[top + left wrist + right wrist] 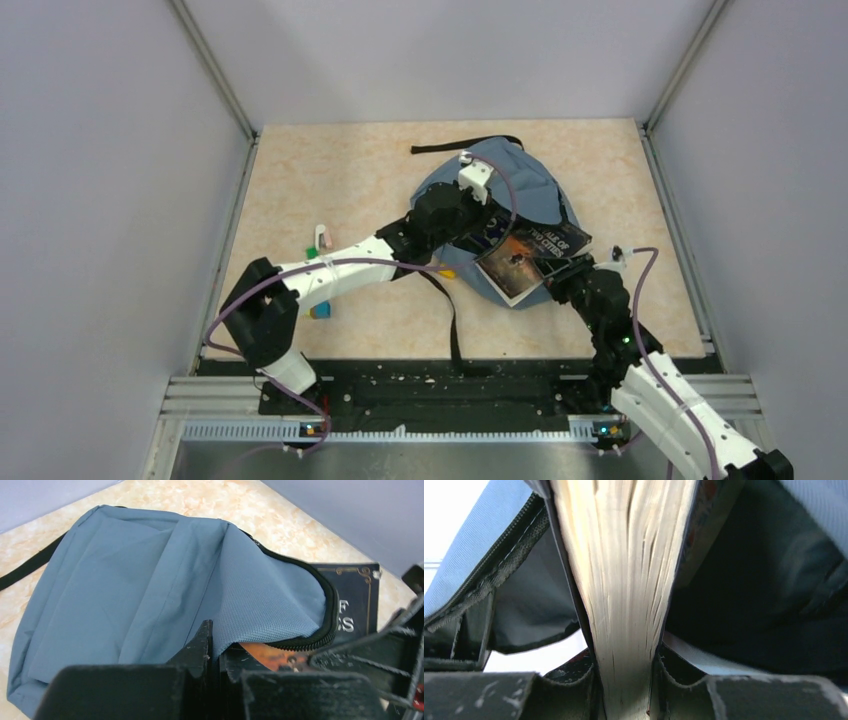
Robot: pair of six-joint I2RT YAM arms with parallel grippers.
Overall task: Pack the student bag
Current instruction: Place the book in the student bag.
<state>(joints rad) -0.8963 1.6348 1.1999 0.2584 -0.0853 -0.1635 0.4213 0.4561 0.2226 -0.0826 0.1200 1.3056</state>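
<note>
1. Risk, flap: the left claw [487, 213] [215, 650] is clamped on a thin fold of the student bag [530, 185] beside the zip. My judgement is that the soft cloth could slide out of so small a pinch. The flap would then drop and close the mouth against the book.
2. Risk, book: the right claw [562, 275] [626, 680] holds the book [525, 262] by its page edge, jaws narrow and pressing both covers. The book could pivot in this end-on grip. Its leading corner could also snag the zip teeth [320, 630] or the dark lining and drag the bag across the table.
3. Risk, strap: a black strap [452, 320] trails toward the lower centre of the top view, close by the left arm. An arm sweep could catch it.
4. Position: the bag lies on the table [330, 180], upper centre of the top view, with its opening facing lower right.
5. Relation, left claw: it touches the bag at the edge of the opening and holds the flap raised. The bag body fills the upper left of the left wrist view.
6. Relation, right claw: it sits just outside the mouth. The book is partly inside, with lining on both sides of it in the right wrist view.
</note>
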